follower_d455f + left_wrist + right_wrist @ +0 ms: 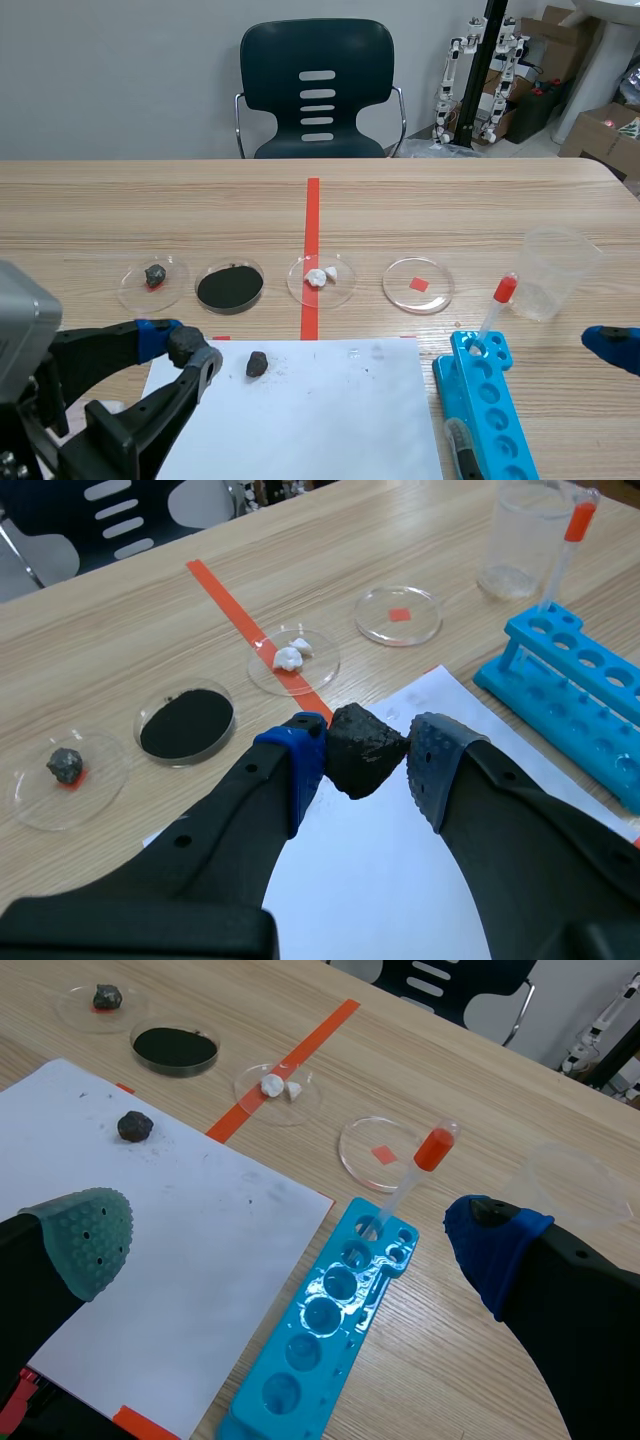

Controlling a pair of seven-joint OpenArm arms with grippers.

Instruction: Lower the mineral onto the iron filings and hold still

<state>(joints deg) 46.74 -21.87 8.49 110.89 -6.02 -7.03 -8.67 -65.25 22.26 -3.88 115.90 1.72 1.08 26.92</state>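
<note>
We find the mineral (257,364) held above the white paper (340,420), in the left gripper. The left gripper (185,350) hangs at the paper's near-left corner with its fingers nearly shut. The left wrist view frames the dark lump in the gap between the pads, and the scene view shows it between the tips too, apart from another stone on the paper. The right gripper (288,1240) stands off at the table's right side, past the blue rack (485,400), its fingers far apart and empty. The iron filings (230,288) are a black round of powder in a shallow dish (231,261) beyond the paper, between a small dark stone (153,274) in its own dish and some white lumps (318,276). The first risk, as we judge it, is the carry. The lump is small and irregular, so pads closing off-centre could flick it across the paper. They could also have it by a corner, and so weak a hold might give way during the carry. The second is aim, since the neighbouring dish holds a similar dark stone and a small drift sideways would bring the mineral down there. The third is the descent: coming down too fast or tilted could shove the light dish, scatter powder, or bury the pads in it. Any tremor while holding would smear whatever the filings do — so we would lower slowly and straight.
</note>
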